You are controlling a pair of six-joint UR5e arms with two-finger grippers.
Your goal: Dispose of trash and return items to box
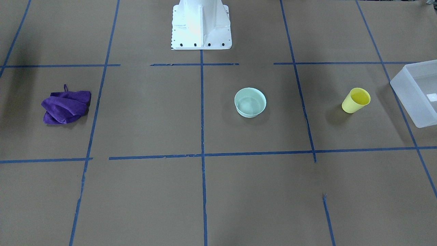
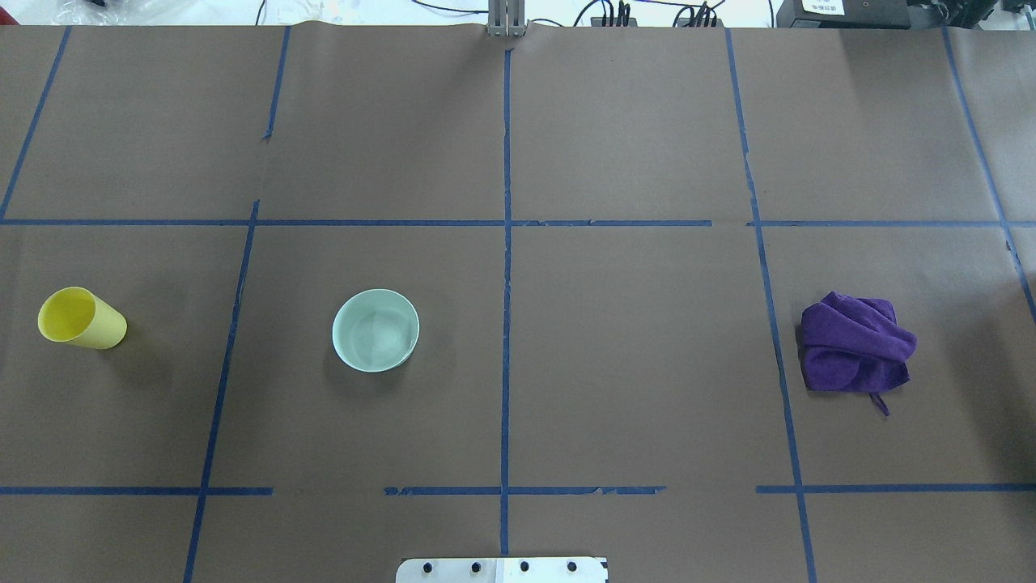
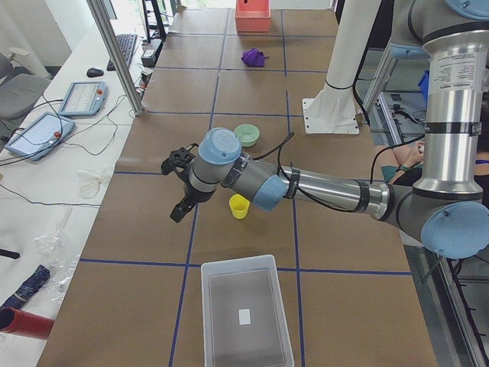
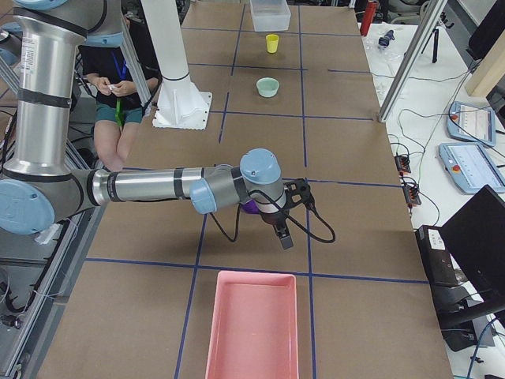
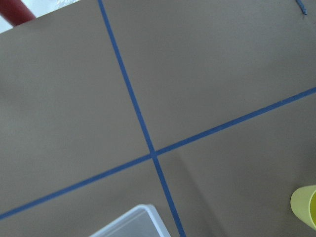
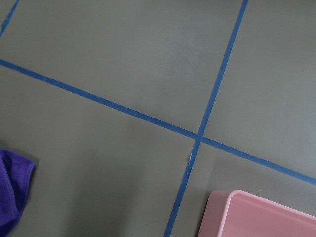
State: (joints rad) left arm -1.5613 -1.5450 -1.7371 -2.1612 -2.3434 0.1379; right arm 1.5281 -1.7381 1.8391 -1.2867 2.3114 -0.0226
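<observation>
The yellow cup (image 1: 355, 100) stands upright on the brown table, also in the overhead view (image 2: 81, 318). The mint-green bowl (image 1: 250, 102) sits upright near the table's middle (image 2: 375, 330). The translucent box (image 1: 414, 90) (image 3: 244, 313) lies at the table's end past the cup and holds nothing but a small label. My left gripper (image 3: 179, 187) hangs above the table next to the cup (image 3: 239, 206); I cannot tell if it is open. My right gripper (image 4: 288, 217) hangs over a crumpled purple cloth (image 2: 854, 342); I cannot tell if it is open.
A pink tray (image 4: 252, 324) lies at the table's end on my right, beyond the cloth. The white robot base (image 1: 201, 25) stands at the table's edge. Blue tape lines grid the brown surface. A person (image 4: 118, 87) sits behind the robot.
</observation>
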